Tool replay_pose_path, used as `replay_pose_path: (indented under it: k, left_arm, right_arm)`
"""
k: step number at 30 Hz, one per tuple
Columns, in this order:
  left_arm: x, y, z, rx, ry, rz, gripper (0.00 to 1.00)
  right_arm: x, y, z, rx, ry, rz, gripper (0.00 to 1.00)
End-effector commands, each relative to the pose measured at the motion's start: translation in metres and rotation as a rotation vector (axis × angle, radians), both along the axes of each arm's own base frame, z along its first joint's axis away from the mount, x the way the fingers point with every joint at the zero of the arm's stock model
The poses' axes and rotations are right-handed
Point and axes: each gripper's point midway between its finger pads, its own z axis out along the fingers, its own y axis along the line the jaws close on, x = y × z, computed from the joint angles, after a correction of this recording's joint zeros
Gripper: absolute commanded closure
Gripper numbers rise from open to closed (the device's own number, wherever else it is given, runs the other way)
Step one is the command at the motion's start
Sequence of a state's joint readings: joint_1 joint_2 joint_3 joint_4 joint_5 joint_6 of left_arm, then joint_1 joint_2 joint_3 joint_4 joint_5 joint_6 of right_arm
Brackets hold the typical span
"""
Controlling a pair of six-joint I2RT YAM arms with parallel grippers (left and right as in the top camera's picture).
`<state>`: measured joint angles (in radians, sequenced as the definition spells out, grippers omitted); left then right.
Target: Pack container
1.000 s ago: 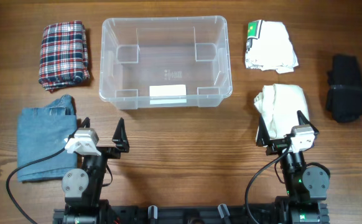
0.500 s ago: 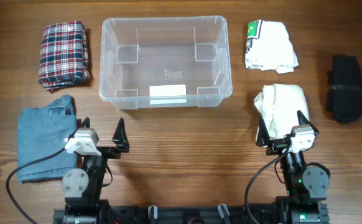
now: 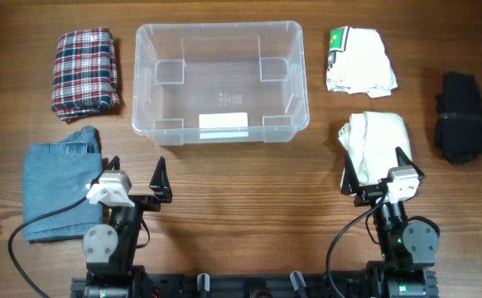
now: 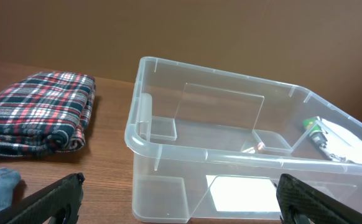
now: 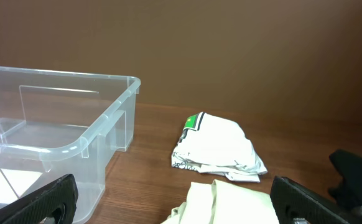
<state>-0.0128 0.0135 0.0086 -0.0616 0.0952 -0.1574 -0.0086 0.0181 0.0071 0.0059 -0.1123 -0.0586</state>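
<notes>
left pincer [image 3: 136,170] and right pincer [image 3: 375,170] sit spread, holding nothing. nothing packed yet; 5 folded garments wait on the wood counter [image 3: 241,190]. nearest: soft denim [image 3: 55,186], creased cream cloth [image 3: 378,136]. beyond, mid-counter, the clear rigid container [image 3: 138,83], round-cornered, stands empty; plaid flannel [image 3: 84,70] to its left, white print [image 3: 359,60] and black bundle [image 3: 460,116] right.

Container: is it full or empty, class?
Empty: the container shows only its bare floor and white label; nothing lies inside.

Plaid cloth [image 3: 84,73], folded denim [image 3: 59,189] — left, white tee [image 3: 359,60], cream garment [image 3: 378,142], black bundle [image 3: 460,116] — right
</notes>
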Motion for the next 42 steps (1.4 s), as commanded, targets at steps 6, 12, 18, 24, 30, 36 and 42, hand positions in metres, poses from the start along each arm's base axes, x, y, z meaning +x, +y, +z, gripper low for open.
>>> replay_pose_path:
  k: [6,12,18,24,30,36,42]
  left_arm:
    - [-0.0005,-0.0019,-0.0015,0.018,0.000,-0.013,0.00]
    - [-0.0005,-0.0019,-0.0015,0.018,0.000,-0.014,0.00]
    - [-0.0005,-0.0019,-0.0015,0.018,0.000,-0.013,0.00]
    - [-0.0005,-0.0019,-0.0015,0.018,0.000,-0.013,0.00]
    - [-0.0005,-0.0019,-0.0015,0.018,0.000,-0.013,0.00]
    - [-0.0005,-0.0019,-0.0016,0.018,0.001,-0.014,0.00]
    - [-0.0005,-0.0019,-0.0015,0.018,0.000,-0.014,0.00]
  right_arm:
    - [-0.0007,0.0020,0.0019,-0.018,-0.012,0.014,0.00]
    - [-0.0007,0.0020,0.0019,-0.017,-0.012,0.014,0.00]
    - [-0.0006,0.0020,0.0016,-0.018,-0.011,0.014,0.00]
    - [-0.0006,0.0014,0.0016,-0.021,-0.011,0.011,0.00]
    - [-0.0006,0.0020,0.0016,-0.015,-0.011,0.014,0.00]
    - [-0.0006,0.0020,0.0015,0.007,-0.008,0.014,0.00]
    - [-0.0003,0.0023,0.0060,0.097,-0.015,0.017,0.00]
